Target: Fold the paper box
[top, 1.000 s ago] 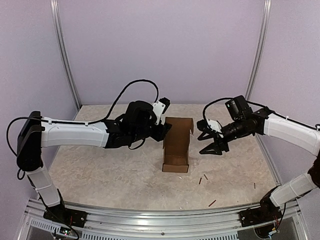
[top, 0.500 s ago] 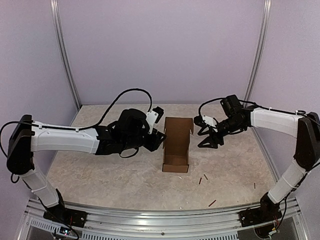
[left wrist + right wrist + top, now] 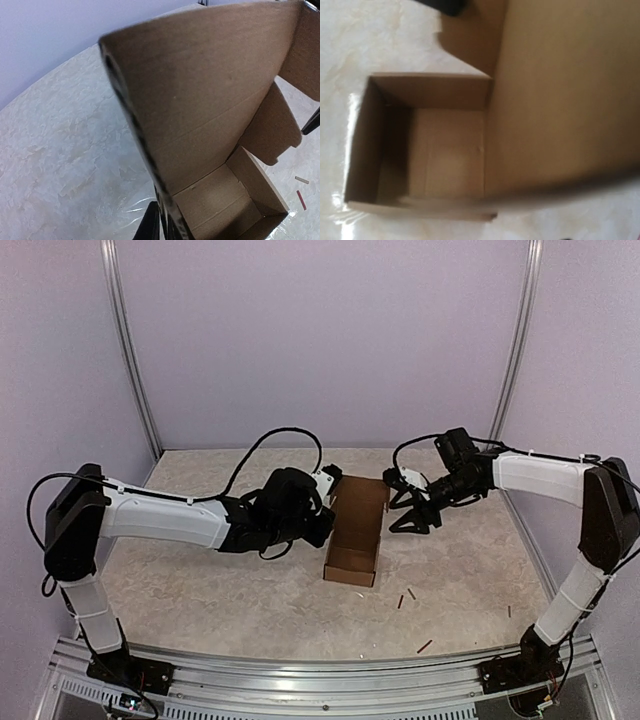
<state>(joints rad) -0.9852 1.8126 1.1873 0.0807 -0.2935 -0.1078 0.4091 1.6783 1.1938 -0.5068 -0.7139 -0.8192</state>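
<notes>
Cardboard paper box looks light & bendy; we'd pinch a wall edge. R pincer spread, empty; L pincer: can't tell.

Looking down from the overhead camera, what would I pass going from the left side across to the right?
Left arm → left fingers, at the box's left wall → paper box, open on top → right fingers, spread, beside its right wall → right arm.
</notes>
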